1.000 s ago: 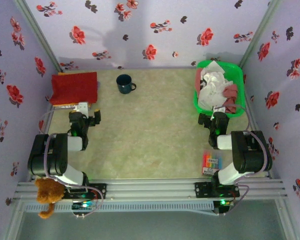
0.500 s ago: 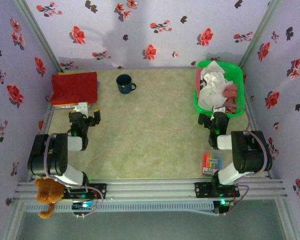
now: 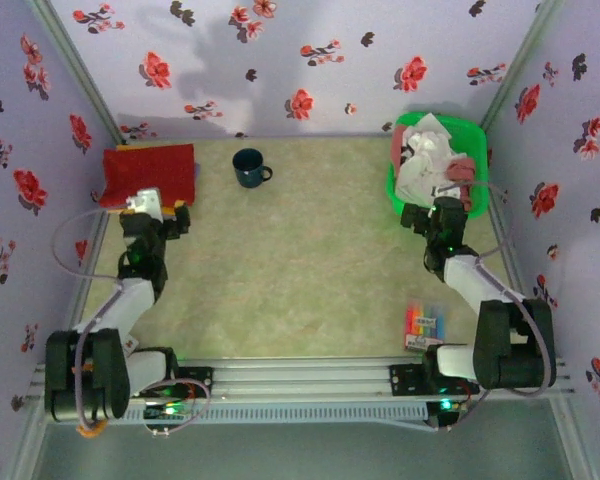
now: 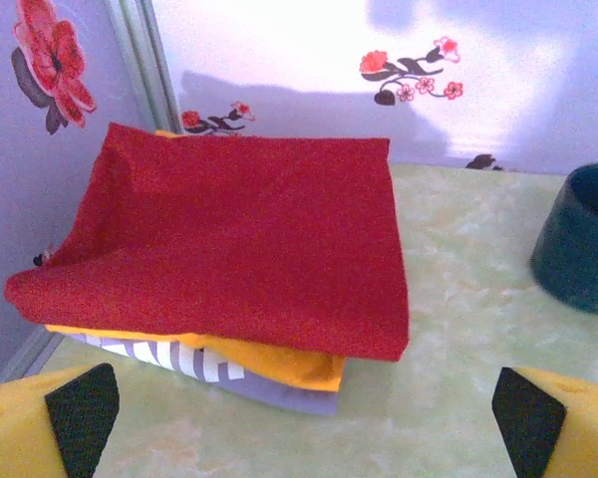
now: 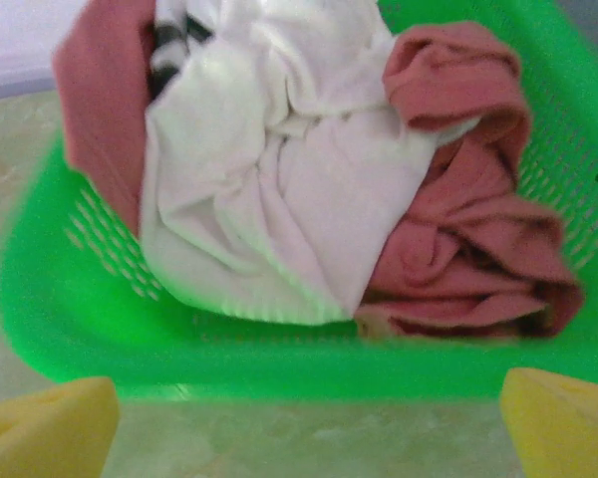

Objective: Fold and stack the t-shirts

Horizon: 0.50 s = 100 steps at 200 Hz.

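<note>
Top view: both pincers are empty and spread wide. My left pincer [image 3: 158,207] sits just short of the red t-shirt [image 3: 148,175] in the desk's [image 3: 300,270] far-left corner. The right pincer [image 3: 440,203] is at the green basket [image 3: 477,150] in the far-right corner.

Left wrist: one nudge forward and I'd probably pass above the folded pile [image 4: 279,366] under the red one.

Right wrist: the white t-shirt [image 5: 279,199] is tangled with the dusty-pink t-shirts [image 5: 458,229]. I could drag two out together, or snag the basket rim.

I had bright overhead light, soft shadows on the back wall [image 3: 215,60], and a blurred right wrist view.
</note>
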Tool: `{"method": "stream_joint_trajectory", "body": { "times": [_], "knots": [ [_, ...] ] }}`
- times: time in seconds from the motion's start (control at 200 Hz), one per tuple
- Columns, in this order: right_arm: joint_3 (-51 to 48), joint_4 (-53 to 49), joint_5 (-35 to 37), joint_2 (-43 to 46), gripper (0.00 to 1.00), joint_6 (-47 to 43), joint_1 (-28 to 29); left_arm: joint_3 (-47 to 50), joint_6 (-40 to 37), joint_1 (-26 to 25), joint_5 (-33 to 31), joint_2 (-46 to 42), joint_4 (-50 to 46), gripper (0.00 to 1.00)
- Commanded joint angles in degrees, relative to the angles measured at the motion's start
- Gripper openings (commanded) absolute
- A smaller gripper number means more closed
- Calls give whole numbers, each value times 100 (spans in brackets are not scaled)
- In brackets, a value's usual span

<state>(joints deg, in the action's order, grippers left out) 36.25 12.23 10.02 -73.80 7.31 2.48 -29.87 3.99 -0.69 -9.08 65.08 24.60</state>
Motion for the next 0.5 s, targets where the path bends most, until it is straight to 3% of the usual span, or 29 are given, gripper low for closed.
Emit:
{"method": "stream_joint_trajectory", "body": {
  "times": [0.0,0.135,0.29,0.41,0.495],
  "knots": [
    [7,-712,198,293,99,187,84,-582,389,-134,-42,-314,-1904,99],
    [34,-1227,326,613,99,257,129,-914,665,-407,130,-609,-2650,99],
    [882,-2706,518,972,99,732,165,-1581,1023,-1072,442,-660,-3438,100],
    [2228,-3978,180,154,99,957,100,-1974,1424,-1848,373,-464,-3278,99],
    [3344,-4884,-87,-764,99,1085,-51,-2119,1548,-2398,-8,-308,-3031,99]
  ]
}}
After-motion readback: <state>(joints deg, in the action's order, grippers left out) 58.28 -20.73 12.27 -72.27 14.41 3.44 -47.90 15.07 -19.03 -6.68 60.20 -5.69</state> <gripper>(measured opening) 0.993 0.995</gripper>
